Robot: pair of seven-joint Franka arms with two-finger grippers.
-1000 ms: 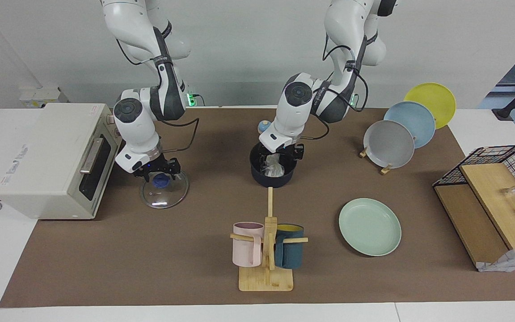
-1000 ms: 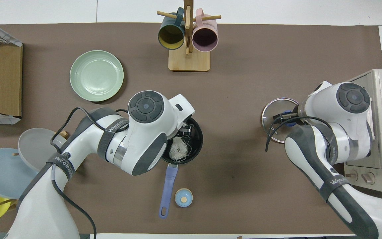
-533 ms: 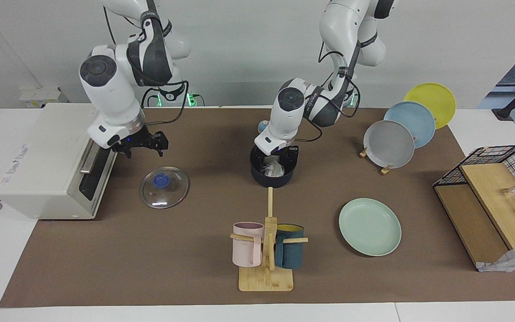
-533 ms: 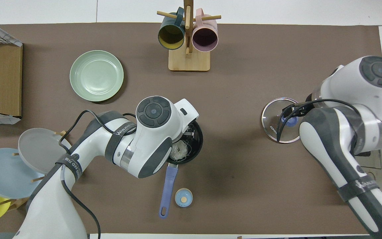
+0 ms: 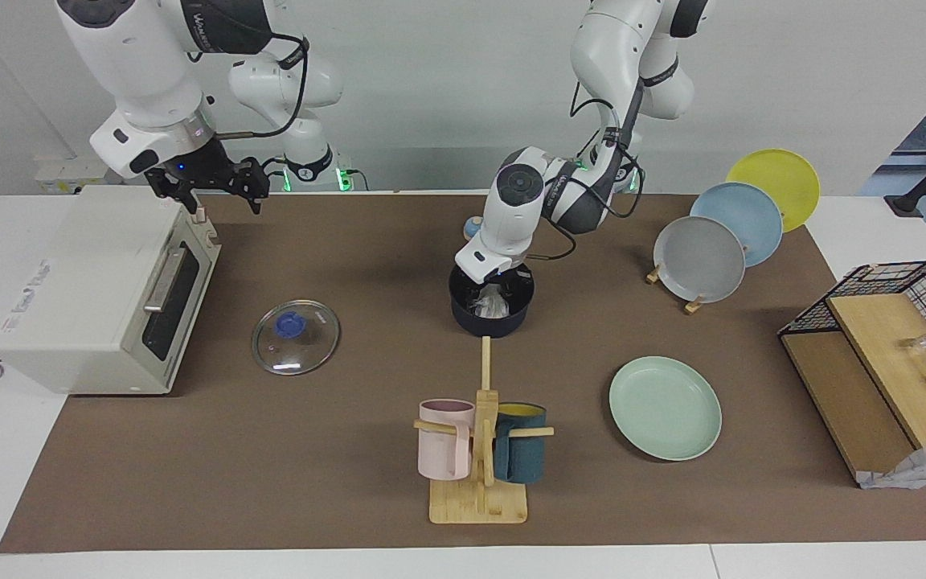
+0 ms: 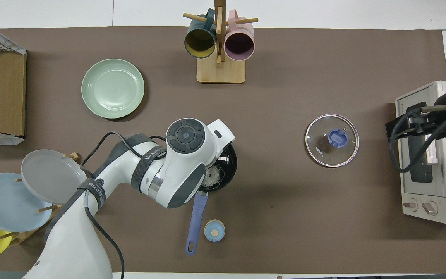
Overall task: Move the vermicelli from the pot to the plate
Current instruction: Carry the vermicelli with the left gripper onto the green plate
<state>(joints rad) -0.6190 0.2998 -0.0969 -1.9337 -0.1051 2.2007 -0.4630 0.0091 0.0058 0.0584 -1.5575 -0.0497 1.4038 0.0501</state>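
The navy pot [image 5: 489,320] stands mid-table, its blue handle [image 6: 196,215] pointing toward the robots. The whitish vermicelli [image 5: 492,304] lies inside it and also shows in the overhead view [image 6: 213,179]. My left gripper [image 5: 497,291] is open and reaches down into the pot, with its fingers on either side of the clump. The mint-green plate [image 5: 664,408] lies bare, farther from the robots than the pot and toward the left arm's end. My right gripper [image 5: 207,186] is open, empty and raised high over the toaster oven [image 5: 85,281].
The glass lid [image 5: 296,336] with a blue knob lies flat beside the oven. A wooden mug rack [image 5: 479,482] holds a pink mug and a teal mug. Grey, blue and yellow plates stand in a rack [image 5: 700,257]. A small blue cap [image 6: 214,231] lies beside the pot's handle. A wire basket [image 5: 913,289] stands at the left arm's end.
My right gripper let go of the lid's knob, rose and swung over the toaster oven. The lid stays flat on the table. My left gripper sank a little deeper into the pot.
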